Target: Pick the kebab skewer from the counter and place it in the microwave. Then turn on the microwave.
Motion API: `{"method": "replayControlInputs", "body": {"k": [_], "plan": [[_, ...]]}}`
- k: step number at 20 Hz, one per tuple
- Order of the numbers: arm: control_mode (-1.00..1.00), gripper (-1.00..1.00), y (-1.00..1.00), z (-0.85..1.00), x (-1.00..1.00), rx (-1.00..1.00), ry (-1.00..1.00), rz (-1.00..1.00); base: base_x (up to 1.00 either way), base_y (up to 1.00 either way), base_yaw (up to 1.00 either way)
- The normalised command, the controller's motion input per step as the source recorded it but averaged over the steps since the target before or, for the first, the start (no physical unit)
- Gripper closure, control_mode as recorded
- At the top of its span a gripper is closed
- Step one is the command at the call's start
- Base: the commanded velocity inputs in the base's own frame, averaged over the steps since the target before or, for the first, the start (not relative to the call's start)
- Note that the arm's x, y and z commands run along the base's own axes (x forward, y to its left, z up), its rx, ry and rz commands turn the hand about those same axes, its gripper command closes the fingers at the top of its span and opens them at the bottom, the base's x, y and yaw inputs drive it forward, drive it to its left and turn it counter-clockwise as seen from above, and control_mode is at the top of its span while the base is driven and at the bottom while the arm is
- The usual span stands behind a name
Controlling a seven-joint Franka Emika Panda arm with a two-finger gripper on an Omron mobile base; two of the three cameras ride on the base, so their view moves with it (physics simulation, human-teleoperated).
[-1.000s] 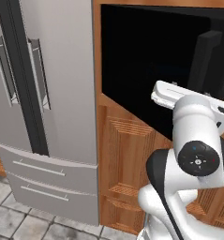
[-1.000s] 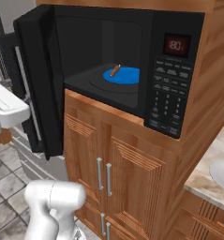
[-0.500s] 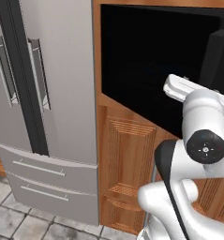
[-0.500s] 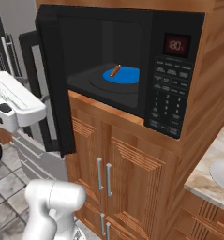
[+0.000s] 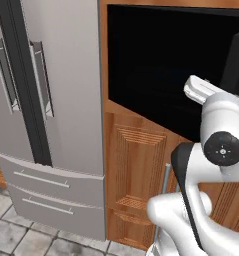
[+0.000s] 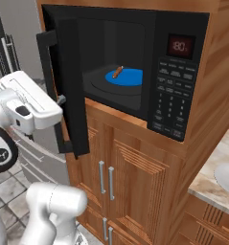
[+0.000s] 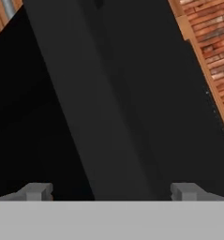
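The kebab skewer (image 6: 117, 72) lies on the blue round plate (image 6: 130, 78) inside the black microwave (image 6: 178, 81). The microwave's door (image 6: 68, 81) stands partly open, swung out on its left hinge. My gripper (image 7: 111, 192) is open and holds nothing. It sits close against the door's outer face, whose thick black handle (image 7: 104, 117) runs between the fingertips (image 7: 37, 191). In the right base view my white hand (image 6: 32, 103) is just left of the door. In the left base view the door's dark glass (image 5: 161, 75) faces the camera. A strip of the counter (image 6: 209, 184) shows at lower right.
A grey double-door fridge (image 5: 51, 100) stands left of the microwave column. Wooden cabinet doors with metal handles (image 6: 106, 177) are below the microwave. The button panel and red display (image 6: 178, 46) are on its right side. A pale round basin (image 6: 228, 174) sits in the counter.
The door has swung further towards the microwave. My hand has moved with it, rightward in the right base view, staying open.
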Motion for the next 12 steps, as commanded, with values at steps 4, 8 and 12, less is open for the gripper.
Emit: {"method": "replayControlInputs", "body": {"k": [4, 8, 12], "plan": [[-1.0, -1.0, -0.55, -0.29, 0.26, 0.0, -0.12, 0.01, 0.0, 0.0, 0.0], [-1.0, -1.0, -0.53, -0.28, 0.3, 0.0, -0.1, 0.02, 0.0, 0.0, 0.0], [-1.0, -1.0, -0.36, -0.33, 0.33, 0.0, -0.09, 0.03, 0.0, 0.0, 0.0]]}}
